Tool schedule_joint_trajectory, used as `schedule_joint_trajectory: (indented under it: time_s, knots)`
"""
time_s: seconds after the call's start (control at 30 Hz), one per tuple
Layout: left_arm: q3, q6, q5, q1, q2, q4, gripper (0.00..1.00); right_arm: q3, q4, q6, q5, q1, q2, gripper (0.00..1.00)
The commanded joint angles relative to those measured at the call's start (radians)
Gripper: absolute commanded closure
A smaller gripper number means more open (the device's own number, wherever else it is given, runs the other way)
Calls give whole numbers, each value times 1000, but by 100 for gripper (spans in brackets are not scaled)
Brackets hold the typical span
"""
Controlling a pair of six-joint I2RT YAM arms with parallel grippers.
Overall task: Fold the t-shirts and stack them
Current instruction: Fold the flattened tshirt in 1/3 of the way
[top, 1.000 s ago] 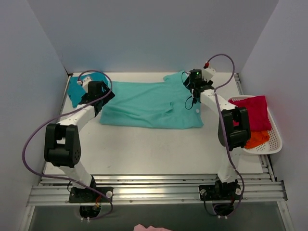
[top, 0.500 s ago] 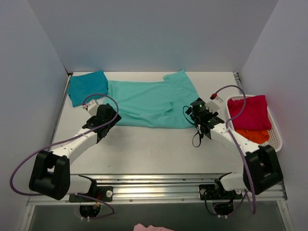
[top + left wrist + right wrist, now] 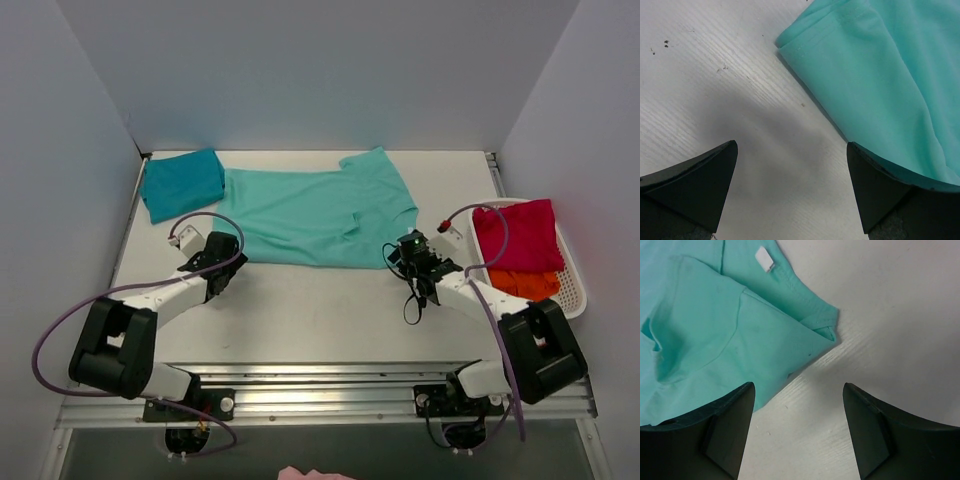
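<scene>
The light mint-green t-shirt (image 3: 310,208) lies spread flat across the back middle of the table. The darker teal-blue t-shirt (image 3: 182,183) sits folded at the back left, touching its left end. My left gripper (image 3: 230,262) hangs open just off the mint shirt's near-left corner; in the left wrist view that corner (image 3: 875,75) lies ahead and to the right of the gripper (image 3: 791,145), with bare table between the jaws. My right gripper (image 3: 404,251) is open at the near-right corner. The right wrist view has the folded hem (image 3: 715,330) by the gripper (image 3: 798,385), which holds nothing.
A white basket (image 3: 572,290) hangs off the table's right edge, holding a red cloth (image 3: 520,232) and an orange cloth (image 3: 527,286). Grey walls enclose the left, back and right. A small white label (image 3: 764,258) shows on the mint shirt.
Both arms have swung back from the far side of the mint shirt toward me and now sit low at its near corners. The teal-blue shirt has come into full view.
</scene>
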Motion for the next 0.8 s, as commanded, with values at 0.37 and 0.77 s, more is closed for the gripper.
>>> schedule_joint_trajectory:
  time_s: [0.37, 0.77]
  knots:
    - [70, 38, 114, 106, 211, 213, 27, 36, 182, 42, -50, -42, 249, 41]
    - [99, 42, 97, 118, 237, 189, 75, 40, 207, 34, -34, -68, 265, 100]
